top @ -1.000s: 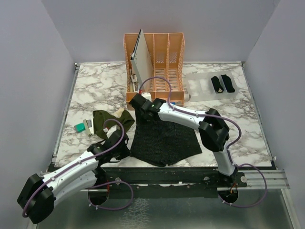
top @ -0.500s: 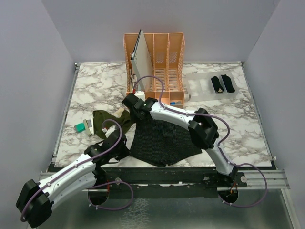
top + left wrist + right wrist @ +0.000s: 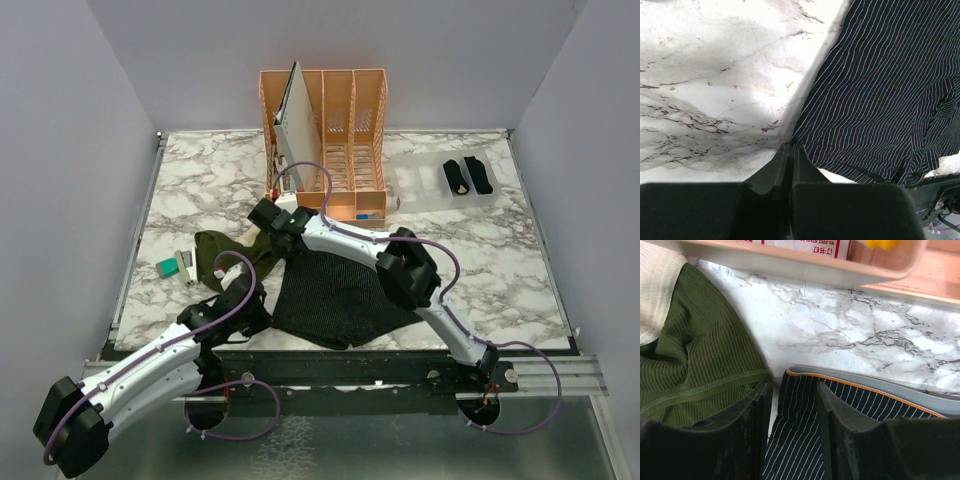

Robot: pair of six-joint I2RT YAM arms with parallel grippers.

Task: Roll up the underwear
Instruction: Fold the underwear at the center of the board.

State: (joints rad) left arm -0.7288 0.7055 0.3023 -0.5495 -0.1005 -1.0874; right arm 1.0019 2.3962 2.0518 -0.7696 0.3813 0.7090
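Right tool (image 3: 792,390), slightly spread, straddles the waistband corner of the striped briefs (image 3: 800,440), gripping nothing; left tool (image 3: 790,148) pressed closed at near hem. Likely next: pinch, start rolling.

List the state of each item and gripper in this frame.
Finely striped black cloth briefs: spread flat, unrolled.
Olive-green ribbed briefs: crumpled, unrolled.
Two black cloth bundles: rolled, in clear tray.
Left gripper: shut at striped briefs' edge.
Right gripper: open, astride striped waistband.
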